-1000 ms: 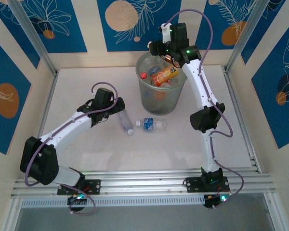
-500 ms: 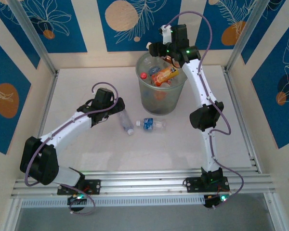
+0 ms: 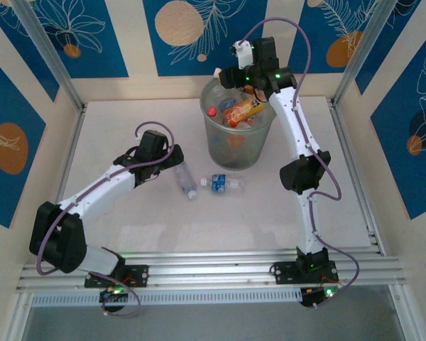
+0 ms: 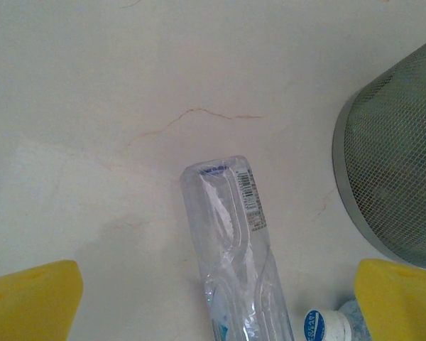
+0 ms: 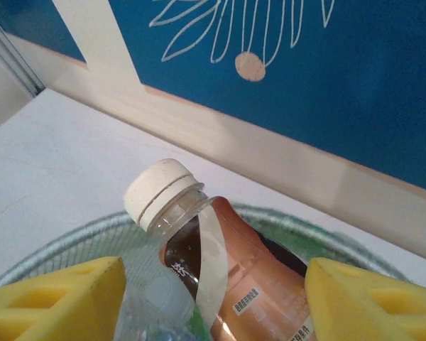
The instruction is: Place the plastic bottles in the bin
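Clear crumpled bottle below spread left hand; brown bottle between right hand pads, grip unclear

My left claw has bare table ahead and to its left. A clear bottle lies below its pads, and the bin blocks its right. A brown bottle crowds my right claw; a wall stands ahead.
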### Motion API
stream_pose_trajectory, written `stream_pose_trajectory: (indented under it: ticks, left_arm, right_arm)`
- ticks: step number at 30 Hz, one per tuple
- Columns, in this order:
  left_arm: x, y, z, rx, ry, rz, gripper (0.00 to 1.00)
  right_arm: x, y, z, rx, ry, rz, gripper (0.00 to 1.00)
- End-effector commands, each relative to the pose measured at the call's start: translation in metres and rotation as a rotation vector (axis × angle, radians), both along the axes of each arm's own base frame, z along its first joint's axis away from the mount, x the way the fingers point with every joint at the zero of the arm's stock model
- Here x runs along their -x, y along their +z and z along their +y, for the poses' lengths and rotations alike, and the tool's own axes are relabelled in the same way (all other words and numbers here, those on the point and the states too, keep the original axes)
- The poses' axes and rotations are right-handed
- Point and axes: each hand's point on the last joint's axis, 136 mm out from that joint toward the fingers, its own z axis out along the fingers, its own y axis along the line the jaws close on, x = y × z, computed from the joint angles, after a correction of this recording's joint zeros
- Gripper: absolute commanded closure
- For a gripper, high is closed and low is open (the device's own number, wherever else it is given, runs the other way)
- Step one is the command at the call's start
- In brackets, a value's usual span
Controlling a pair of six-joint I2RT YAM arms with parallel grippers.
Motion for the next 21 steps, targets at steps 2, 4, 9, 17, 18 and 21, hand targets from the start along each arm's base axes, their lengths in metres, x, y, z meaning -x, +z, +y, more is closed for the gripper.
stream_pose_trajectory:
  ticks: [2, 4, 9, 17, 18, 21]
  left_arm:
    - [-0.002, 0.022, 0.009, -0.007, 0.017, -0.050, 0.02]
    - [-0.002, 0.024, 0.009, -0.007, 0.018, -0.053, 0.02]
    - [-0.002, 0.027, 0.010, -0.015, 0.017, -0.059, 0.02]
    - [-0.005, 0.028, 0.009, -0.015, 0.016, -0.063, 0.02]
    - [-0.006, 0.028, 0.008, -0.013, 0.013, -0.064, 0.02]
    - [-0.007, 0.028, 0.005, -0.005, 0.005, -0.063, 0.02]
  right_arm:
    - [0.032, -0.038, -0.004, 0.066, 0.023, 0.186, 0.32]
    - [0.037, -0.042, -0.003, 0.076, 0.038, 0.204, 0.32]
    - [0.046, -0.043, -0.003, 0.107, 0.035, 0.223, 0.35]
    - [0.041, -0.031, -0.012, 0.133, -0.026, 0.169, 0.35]
    - [0.040, -0.025, -0.009, 0.129, -0.018, 0.147, 0.34]
    - [0.034, -0.007, -0.002, 0.129, -0.017, 0.067, 0.24]
